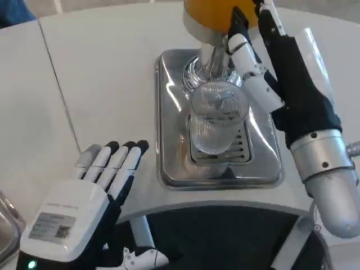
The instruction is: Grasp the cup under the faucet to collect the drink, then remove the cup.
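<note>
Near left: left hand [84, 208] flat over the white table [101, 84], fingers released and extended, grasping nothing. Centre: clear ribbed cup [216, 121] upright on steel drip tray [169, 124], under black faucet [239, 25] of orange juice dispenser [216, 11]. Far right: right hand [281, 79] reaching at faucet; grip unclear.

The one camera sits up high on the robot and looks down at the white table [101, 73] just in front of it. It is close, so the left hand [93, 197] shows big at the bottom left and the right hand [275, 73] reaches in from the right. The shiny tray [169, 140] lies near the middle, a little farther away.
</note>
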Motion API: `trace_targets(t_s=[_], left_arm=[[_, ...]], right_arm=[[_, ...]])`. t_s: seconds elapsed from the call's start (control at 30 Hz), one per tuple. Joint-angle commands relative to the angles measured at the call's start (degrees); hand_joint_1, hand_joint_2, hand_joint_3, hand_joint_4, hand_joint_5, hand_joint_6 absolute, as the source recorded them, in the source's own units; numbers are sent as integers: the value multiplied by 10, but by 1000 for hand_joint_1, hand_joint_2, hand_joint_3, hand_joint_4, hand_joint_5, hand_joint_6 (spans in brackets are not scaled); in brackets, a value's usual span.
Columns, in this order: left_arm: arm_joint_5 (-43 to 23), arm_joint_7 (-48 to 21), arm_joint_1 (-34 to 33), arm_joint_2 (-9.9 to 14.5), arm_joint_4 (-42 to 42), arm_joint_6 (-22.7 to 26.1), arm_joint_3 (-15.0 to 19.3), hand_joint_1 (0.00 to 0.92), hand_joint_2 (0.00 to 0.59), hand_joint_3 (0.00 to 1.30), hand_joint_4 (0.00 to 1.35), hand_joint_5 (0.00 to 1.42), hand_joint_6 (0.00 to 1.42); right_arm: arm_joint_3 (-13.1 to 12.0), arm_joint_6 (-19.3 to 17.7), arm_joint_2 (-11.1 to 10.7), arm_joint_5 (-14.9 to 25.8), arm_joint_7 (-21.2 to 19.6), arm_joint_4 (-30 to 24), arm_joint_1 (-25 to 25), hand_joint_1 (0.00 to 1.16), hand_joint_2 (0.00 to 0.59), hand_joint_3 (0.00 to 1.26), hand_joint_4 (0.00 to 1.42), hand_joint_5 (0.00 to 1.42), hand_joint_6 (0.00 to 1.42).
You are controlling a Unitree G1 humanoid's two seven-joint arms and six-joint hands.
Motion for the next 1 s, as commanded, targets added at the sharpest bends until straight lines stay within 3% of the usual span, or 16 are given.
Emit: trace_targets(t_s=[0.03,0.27,0.57,1.0], left_arm=[[-4,-4,3,-4,-2,1,-2,0,101,0,0,0,0],[-4,-3,4,-3,1,-2,-2,0,99,0,0,0,0],[-7,-3,-6,-2,5,-5,-3,0,98,0,0,0,0],[-10,-2,-8,-3,9,-4,-5,0,98,0,0,0,0]], right_arm=[[8,3,-3,11,9,-5,-18,98,550,0,0,0,0],[31,20,1,10,24,-37,-6,98,550,0,0,0,0],[62,13,1,2,23,-56,35,98,550,0,0,0,0],[68,19,-9,-8,26,-37,11,95,549,0,0,0,0]])
